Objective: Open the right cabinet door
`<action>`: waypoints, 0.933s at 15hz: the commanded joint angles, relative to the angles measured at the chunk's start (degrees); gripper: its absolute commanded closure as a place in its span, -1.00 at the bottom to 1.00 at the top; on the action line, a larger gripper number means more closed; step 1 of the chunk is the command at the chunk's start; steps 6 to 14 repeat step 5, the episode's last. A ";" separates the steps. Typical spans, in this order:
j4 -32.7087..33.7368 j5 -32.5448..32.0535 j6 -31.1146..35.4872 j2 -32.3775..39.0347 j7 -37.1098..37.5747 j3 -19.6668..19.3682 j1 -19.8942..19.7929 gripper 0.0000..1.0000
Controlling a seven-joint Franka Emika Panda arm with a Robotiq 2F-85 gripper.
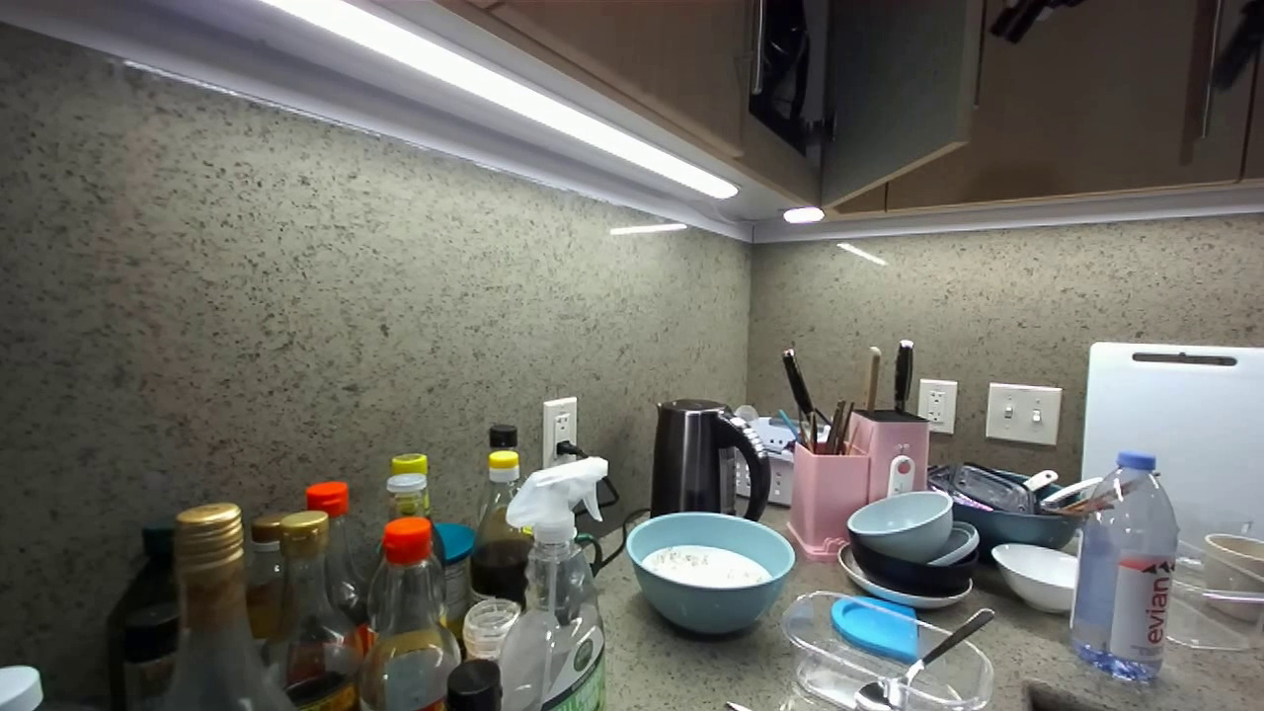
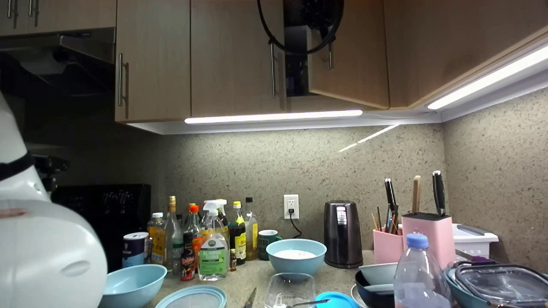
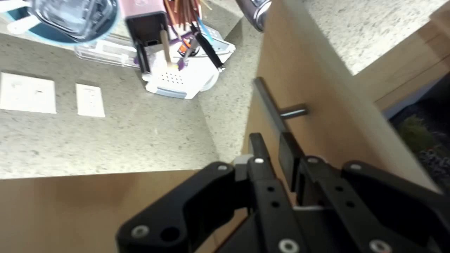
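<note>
Looks partly done, with right cabinet door (image 2: 359,60) ajar, narrowly parted gripper (image 3: 270,137) near handle (image 3: 269,102), wider swing likely remaining.

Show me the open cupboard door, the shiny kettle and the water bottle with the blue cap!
Open cupboard door (image 2: 353,68): in an exterior view, on its wooden front.
Shiny kettle (image 2: 343,237): in an exterior view, on its dark body.
Water bottle (image 1: 1134,602): in an exterior view, on its label.

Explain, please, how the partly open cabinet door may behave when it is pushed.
The cabinet door looks thick and flat, so probably stiff. An apparent hinge suggests it would likely swing. Its metal handle looks smooth, so possibly slippery.
</note>
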 commanded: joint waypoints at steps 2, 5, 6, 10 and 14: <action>-9.23 -0.87 -2.05 -6.63 4.39 -2.19 -8.83 0.84; -11.00 -2.17 -2.70 -7.15 9.48 -1.72 -14.18 0.35; -11.00 -2.17 -2.70 -7.15 9.48 -1.72 -14.18 0.35; -11.00 -2.17 -2.70 -7.15 9.48 -1.72 -14.18 0.35; -11.00 -2.17 -2.70 -7.15 9.48 -1.72 -14.18 0.35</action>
